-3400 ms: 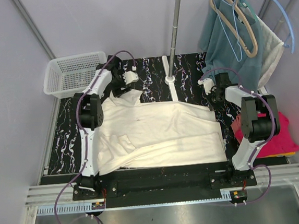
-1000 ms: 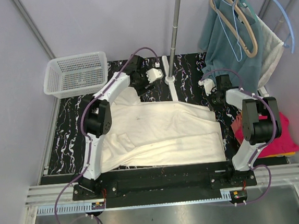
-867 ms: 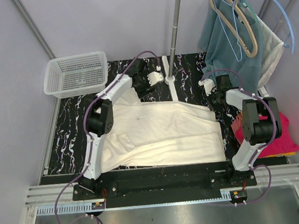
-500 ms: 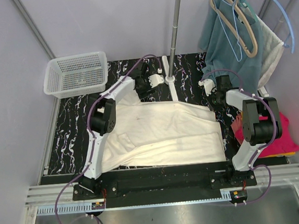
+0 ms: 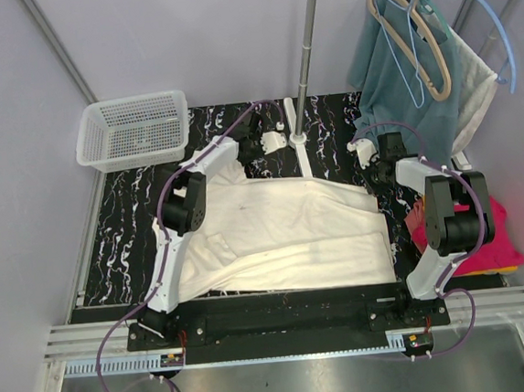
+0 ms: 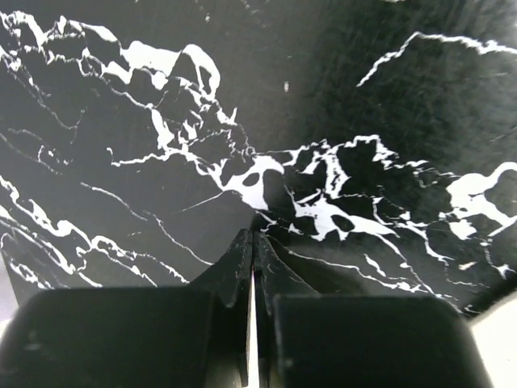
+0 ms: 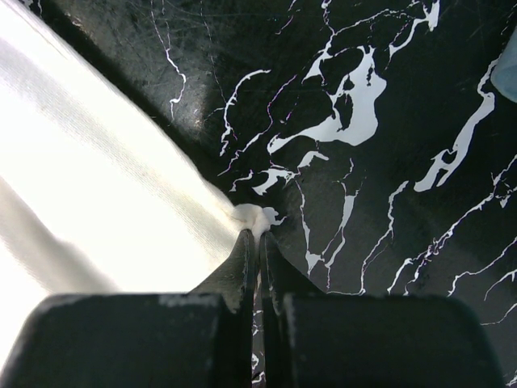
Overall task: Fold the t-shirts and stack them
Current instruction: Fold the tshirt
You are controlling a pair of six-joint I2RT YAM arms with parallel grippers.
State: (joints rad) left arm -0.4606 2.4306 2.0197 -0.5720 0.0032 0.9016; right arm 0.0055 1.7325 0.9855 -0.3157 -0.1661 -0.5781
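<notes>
- My left gripper point(image 5: 273, 142) hovers over bare black marble table point(image 5: 117, 218) at the far side. In the left wrist view its fingers are pressed together with nothing between them.
- My right gripper point(image 5: 370, 170) sits at the far right corner of the cream t-shirt point(image 5: 283, 231). In the right wrist view its fingers are pinched tight on a small tuft of that corner's fabric.
- The cream t-shirt lies spread across the middle of the table, its long axis running left to right, with soft wrinkles and a fold along its near left part.
- From my left gripper, the cloth lies toward the near side and slightly left. Its far left corner is just beside my left arm's forearm, and my left arm is the nearer one to it.
- I judge the coming move turns on this: my left gripper must part its fingers and reach back, near and left, to take that corner to match the right grip.
- The foot of the clothes rack pole point(image 5: 299, 141) stands just right of my left gripper, between my two grippers. It is the closest thing to avoid.
- A white mesh basket point(image 5: 132, 129) sits at the far left corner, well apart from the shirt.
- A teal garment point(image 5: 398, 74) hangs on hangers at the far right, above and beyond my right gripper.
- A folded pink t-shirt point(image 5: 499, 235) rests at the right edge, partly behind my right arm, with a sliver of orange t-shirt point(image 5: 489, 271) beneath it.
</notes>
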